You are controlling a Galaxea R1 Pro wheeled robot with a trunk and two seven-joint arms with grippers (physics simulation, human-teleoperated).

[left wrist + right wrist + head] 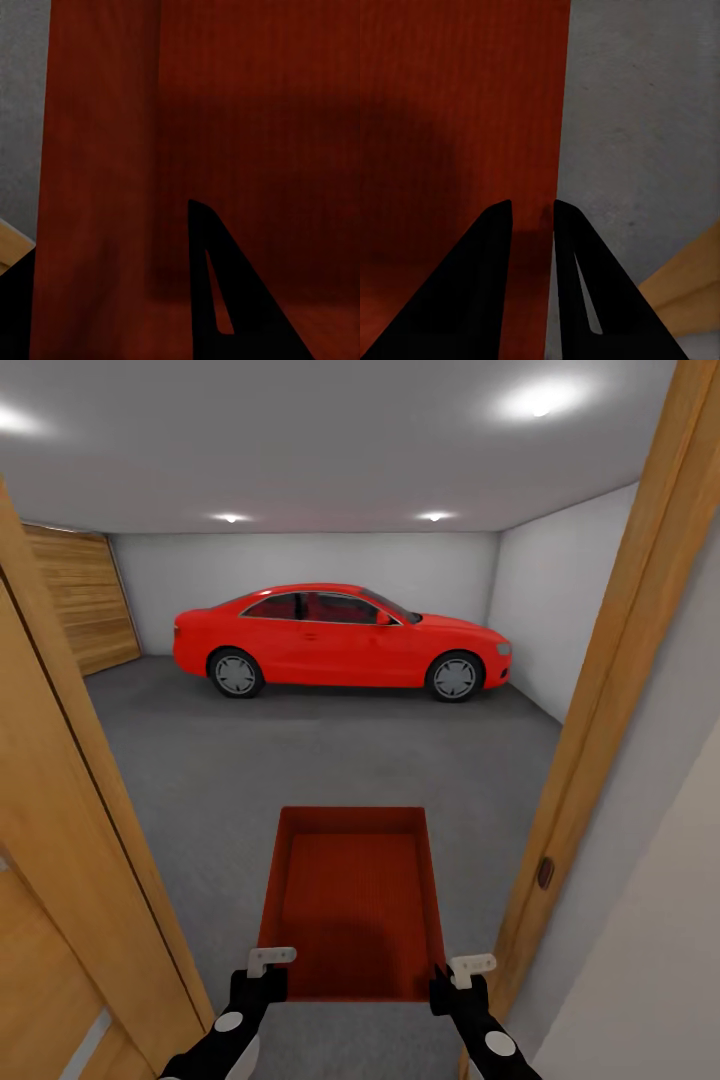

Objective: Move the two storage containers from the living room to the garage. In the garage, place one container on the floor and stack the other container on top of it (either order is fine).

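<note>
While the robot stands in a wood-framed doorway (590, 760), an orange-red rectangular open-topped storage container (352, 905) hangs in front of it at six o'clock in the head view, carried between both arms above the dark grey rough concrete floor (300, 760) of the garage. Its open top faces up and its bare ribbed bottom shows.

At seven o'clock, the left gripper (268, 966) sits at the container's near left corner. In the left wrist view one black finger (225, 300) lies inside the box against its red wall and the other at the outer side, so the wall runs between them; the jaws look clamped onto that wall.

At five o'clock, the right gripper (462, 972) sits at the near right corner. In the right wrist view its two black fingers (480, 292) straddle the thin edge of the container wall (457, 112), with only a narrow slit between them, pinching the wall.

Beyond the container, at twelve o'clock, a glossy red two-door car (340, 640) is parked side-on against the white-grey back wall (300, 560). At ten o'clock, a slatted wooden door (85, 605) covers the left side of the garage. Round ceiling lights (540, 402) glow overhead.
</note>
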